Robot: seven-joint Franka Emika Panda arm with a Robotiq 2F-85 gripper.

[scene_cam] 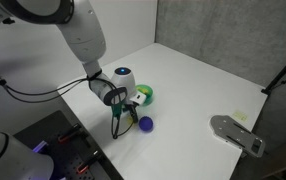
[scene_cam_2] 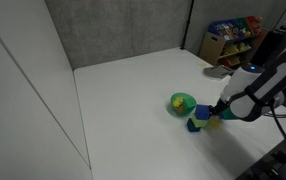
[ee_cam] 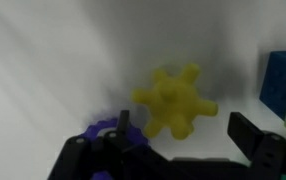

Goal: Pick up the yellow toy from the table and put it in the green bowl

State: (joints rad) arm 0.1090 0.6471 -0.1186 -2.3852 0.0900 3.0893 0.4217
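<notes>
The fingers point(ee_cam: 255, 138) stand apart before the yellow toy point(ee_cam: 173, 100), purple ball point(ee_cam: 111, 124) beside one, blue block point(ee_cam: 281, 80) beyond the other.

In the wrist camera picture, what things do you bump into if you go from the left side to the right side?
purple ball → yellow toy → blue block

Even, soft light; wrist view slightly blurred.
</notes>
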